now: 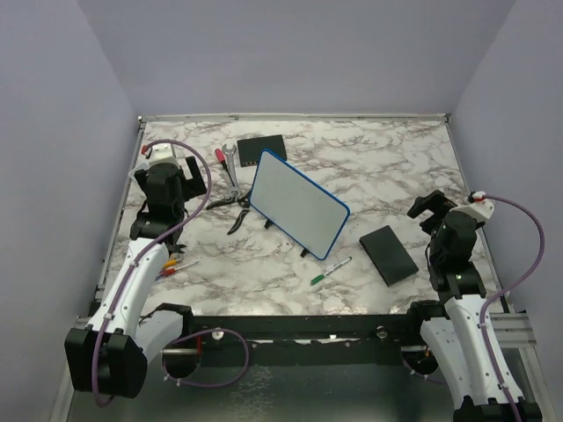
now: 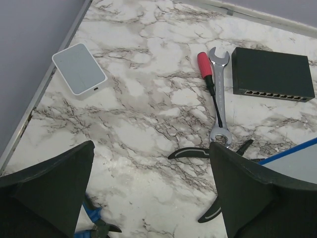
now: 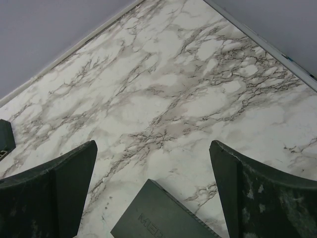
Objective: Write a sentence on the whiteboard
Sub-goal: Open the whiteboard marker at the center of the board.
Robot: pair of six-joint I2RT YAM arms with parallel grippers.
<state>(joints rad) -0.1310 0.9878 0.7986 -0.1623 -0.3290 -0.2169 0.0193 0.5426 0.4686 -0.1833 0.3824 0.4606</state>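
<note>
Standing tilted on its little black feet near the middle of the worktop (image 1: 396, 167), the whiteboard (image 1: 299, 204) shows a blank face from above. No writing can be made out, so the task looks barely begun. The green marker (image 1: 331, 271) lies on the marble near the board's front corner, left of the black pad (image 1: 388, 255), with nothing holding it. The left arm's fingers (image 2: 59, 183) and the right arm's fingers (image 3: 257, 188) stand wide apart, empty. Picking up the marker and writing the whole sentence seem left to do.
</note>
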